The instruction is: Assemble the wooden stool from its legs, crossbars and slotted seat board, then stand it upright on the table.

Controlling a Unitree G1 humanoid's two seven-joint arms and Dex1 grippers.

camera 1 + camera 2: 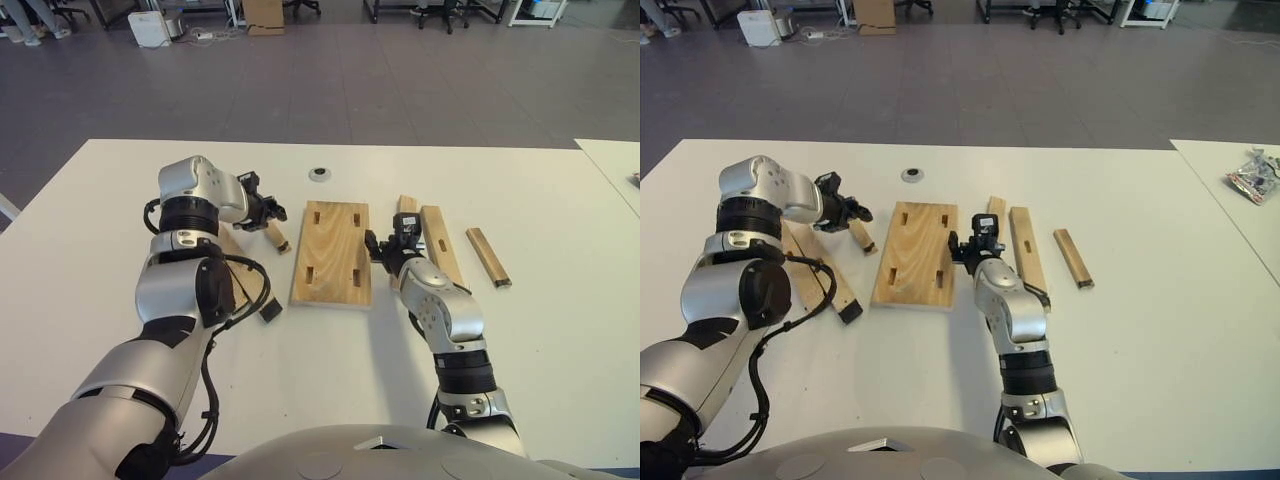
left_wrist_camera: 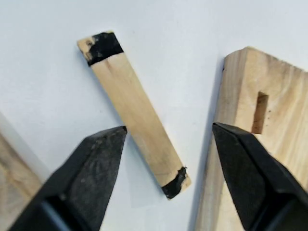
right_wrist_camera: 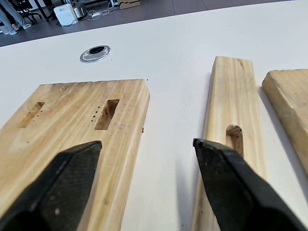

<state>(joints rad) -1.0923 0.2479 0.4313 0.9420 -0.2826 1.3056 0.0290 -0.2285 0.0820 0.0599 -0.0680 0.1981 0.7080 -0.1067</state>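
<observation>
Crossbar (image 2: 132, 106), short, with black tape at both ends, flat on white table (image 1: 560, 330). Just beside the 9 o'clock edge of slotted seat board (image 1: 332, 252), not touching it. Long axis running from 11 to 5 o'clock in the head view.

Left gripper (image 1: 268, 213) right at the crossbar's 11 o'clock end, fingers (image 2: 96, 168) spread wide and gripping nothing, one on each side of the piece. Clearly the nearer arm. Probably lowering first, then closing across the crossbar's narrow width.

Right gripper (image 1: 385, 245) likewise parted and empty, sitting between the seat board's 3 o'clock edge and a slotted leg (image 3: 233, 130). Second leg (image 1: 441, 245) and another short bar (image 1: 488, 256) farther toward 3 o'clock, well apart from the left arm.

Nothing joined yet by the look of it.

Hard to judge: height of the left fingertips above the wood. Longer wooden pieces (image 1: 835, 290) at 7 o'clock of the seat board, partly hidden beneath the left forearm, number unclear.
</observation>
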